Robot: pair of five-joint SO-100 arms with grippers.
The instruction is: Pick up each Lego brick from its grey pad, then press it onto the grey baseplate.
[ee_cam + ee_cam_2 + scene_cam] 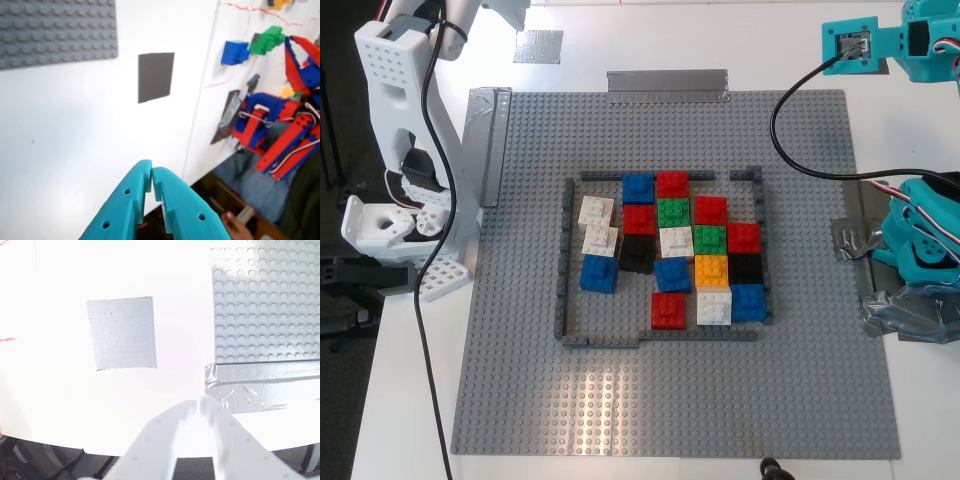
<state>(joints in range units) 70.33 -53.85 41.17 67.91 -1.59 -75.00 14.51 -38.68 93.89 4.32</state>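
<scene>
currently both grippers are held away from the work, each hovering over bare white desk [650, 40] beside a pad. the first gripper [151, 176], teal, is seen with its jaws closed tip to tip on nothing; ahead of it lies the darker grey pad [156, 76], with no brick on it. the second gripper [200, 406], white, likewise has its jaws closed and empty, and the lighter tape-like pad [122, 333] in front of it is bare too; the same pad [538, 46] shows near the top edge of the exterior view.

the grey baseplate [520, 380] fills the middle of the exterior view and is fixed to the desk by silver duct-tape strips [667, 85], presumably so that it does not slide when bricks are pressed down. within a low wall of dark grey bricks [563, 260] a cluster of coloured 2x2 bricks is already seated, among them a red brick [668, 309] at the cluster's near edge and a blue brick [598, 273] toward the exterior view's left. which bricks came from the pads cannot be told.

with both pads vacant, the arms are judged to be parked until fresh bricks are supplied. in the first wrist view, spare bricks, including a blue one [235, 52], are seen well beyond the pad.
</scene>
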